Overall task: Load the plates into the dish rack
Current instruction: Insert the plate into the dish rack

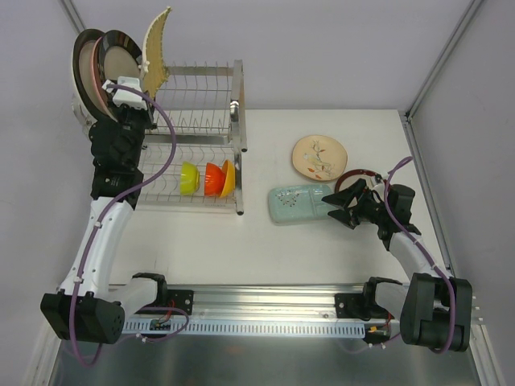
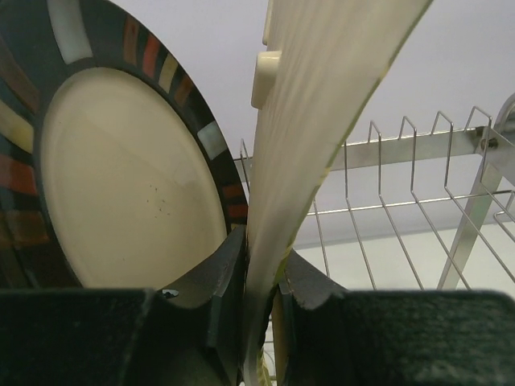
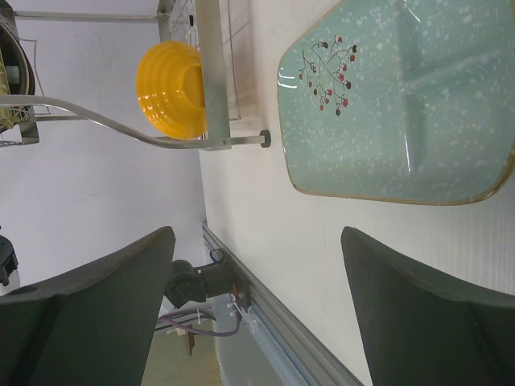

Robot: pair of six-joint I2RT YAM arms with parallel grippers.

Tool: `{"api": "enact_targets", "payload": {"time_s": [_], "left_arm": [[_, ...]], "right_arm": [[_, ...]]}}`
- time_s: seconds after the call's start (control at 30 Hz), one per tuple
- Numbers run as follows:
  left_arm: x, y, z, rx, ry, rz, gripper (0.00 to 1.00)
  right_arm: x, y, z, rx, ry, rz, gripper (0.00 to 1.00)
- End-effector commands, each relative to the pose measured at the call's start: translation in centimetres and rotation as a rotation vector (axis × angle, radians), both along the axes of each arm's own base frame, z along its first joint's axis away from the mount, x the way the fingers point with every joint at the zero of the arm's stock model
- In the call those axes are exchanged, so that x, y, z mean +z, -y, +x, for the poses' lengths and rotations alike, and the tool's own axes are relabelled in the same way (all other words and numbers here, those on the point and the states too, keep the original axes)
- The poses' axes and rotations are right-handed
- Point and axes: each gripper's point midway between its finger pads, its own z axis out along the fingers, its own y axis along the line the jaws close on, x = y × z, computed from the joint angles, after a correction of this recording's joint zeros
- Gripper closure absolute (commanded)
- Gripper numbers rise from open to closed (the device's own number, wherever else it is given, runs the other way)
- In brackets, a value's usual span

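Note:
The silver wire dish rack [image 1: 201,104] stands at the back left. On its top tier's left end, a dark-rimmed cream plate [image 1: 121,60] stands upright with another plate [image 1: 84,68] behind it. My left gripper [image 1: 137,84] is shut on the lower edge of the yellow woven plate [image 1: 155,52], held upright over the top tier. In the left wrist view that plate [image 2: 322,104] sits between both fingers, beside the dark-rimmed plate [image 2: 121,185]. My right gripper [image 1: 342,207] is open, just right of the pale teal dish [image 1: 296,203]; nothing is between its fingers.
A beige floral plate [image 1: 319,157] lies on the table behind the teal dish. A red-rimmed plate [image 1: 358,177] is partly hidden under the right arm. Green [image 1: 189,178], orange [image 1: 212,178] and yellow [image 1: 228,178] bowls stand in the rack's lower tier.

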Motion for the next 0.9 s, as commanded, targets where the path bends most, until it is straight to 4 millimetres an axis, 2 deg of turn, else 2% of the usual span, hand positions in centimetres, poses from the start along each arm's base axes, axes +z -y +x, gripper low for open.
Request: {"api": "enact_targets", "payload": {"time_s": [0.0, 0.3, 0.37, 0.43, 0.5, 0.87], "left_arm": [[-0.4, -0.1, -0.4, -0.005, -0.007, -0.038, 0.84], [0.1, -1.2, -0.7, 0.056, -0.009, -0.129, 0.82], [0.2, -1.5, -0.7, 0.068, -0.008, -0.163, 0.78], [1.0, -1.6, -1.0, 0.076, 0.01, -0.179, 0.68], [1.5, -1.8, -1.1, 0.083, 0.022, -0.2, 0.63], [3.6, -2.5, -1.6, 0.118, 0.055, -0.325, 0.64]], "right_arm": [[1.2, -0.2, 0.5, 0.025, 0.061, -0.011, 0.11], [1.2, -0.2, 0.5, 0.025, 0.061, -0.01, 0.11], [1.2, -0.2, 0.5, 0.025, 0.061, -0.01, 0.11], [1.2, -0.2, 0.4, 0.025, 0.061, -0.01, 0.11], [1.2, -0.2, 0.4, 0.025, 0.062, -0.011, 0.11], [1.2, -0.2, 0.4, 0.024, 0.063, -0.013, 0.11]]}}
